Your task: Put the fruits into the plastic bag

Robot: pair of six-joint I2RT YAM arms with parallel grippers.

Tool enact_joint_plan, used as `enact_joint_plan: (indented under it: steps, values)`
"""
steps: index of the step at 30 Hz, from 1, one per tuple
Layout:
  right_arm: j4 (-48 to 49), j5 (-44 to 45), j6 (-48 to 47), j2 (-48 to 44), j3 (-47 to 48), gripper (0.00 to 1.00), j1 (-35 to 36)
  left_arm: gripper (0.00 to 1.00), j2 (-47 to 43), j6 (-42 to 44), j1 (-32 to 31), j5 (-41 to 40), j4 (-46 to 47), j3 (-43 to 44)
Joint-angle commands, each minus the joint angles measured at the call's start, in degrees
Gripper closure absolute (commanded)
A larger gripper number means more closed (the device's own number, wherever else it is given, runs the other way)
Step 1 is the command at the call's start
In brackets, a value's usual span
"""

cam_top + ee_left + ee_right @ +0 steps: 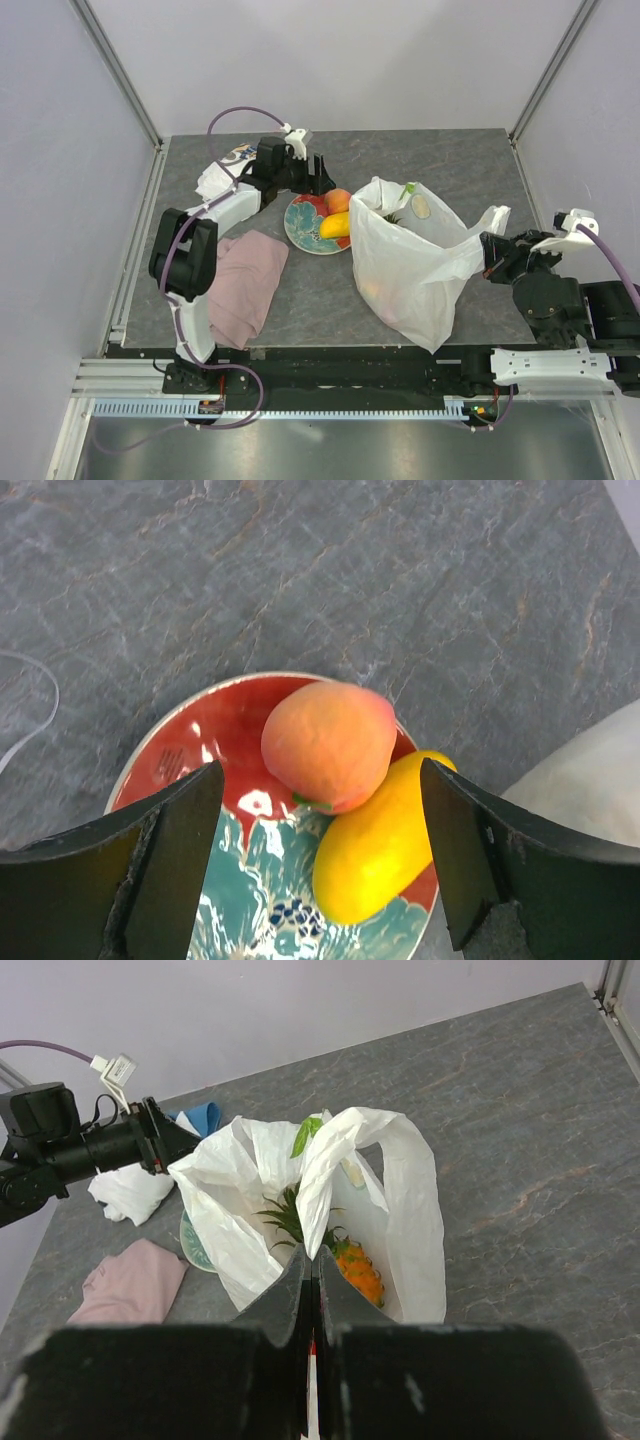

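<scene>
A peach-orange round fruit and a yellow mango lie touching on the red-and-teal plate. My left gripper hangs open just above them, one finger on each side of the pair. From above, the peach, the mango and the left gripper sit left of the plastic bag. My right gripper is shut on a handle loop of the bag and holds its mouth open. The orange pineapple with its green crown lies inside the bag.
A pink cloth lies at the near left beside the left arm. A white folded cloth sits at the far left behind the gripper. The plate almost touches the bag's left side. Metal frame posts edge the table.
</scene>
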Motion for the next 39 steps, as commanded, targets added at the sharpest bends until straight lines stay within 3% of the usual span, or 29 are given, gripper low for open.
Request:
enact_joint_plan:
  steps: [1,22,31,39]
  values:
    - [-1.12,1.46,0.99,0.63,1.59,1.00,0.09,0.14,3.51,-1.36,-0.08,4.28,3.80,4.45]
    - [-1.64,1.37,2.05,-0.42,0.53,1.00,0.01,0.15,13.36,-0.65,-2.63,6.67,-0.94,10.17]
    - [-1.64,1.37,2.31,-0.86,0.09,1.00,0.09,0.30,14.95,-0.57,-2.63,6.84,-1.82,11.22]
    - [-1.64,1.37,2.58,-1.30,-0.44,1.00,0.01,0.52,13.90,0.75,-2.63,6.84,-3.58,10.26]
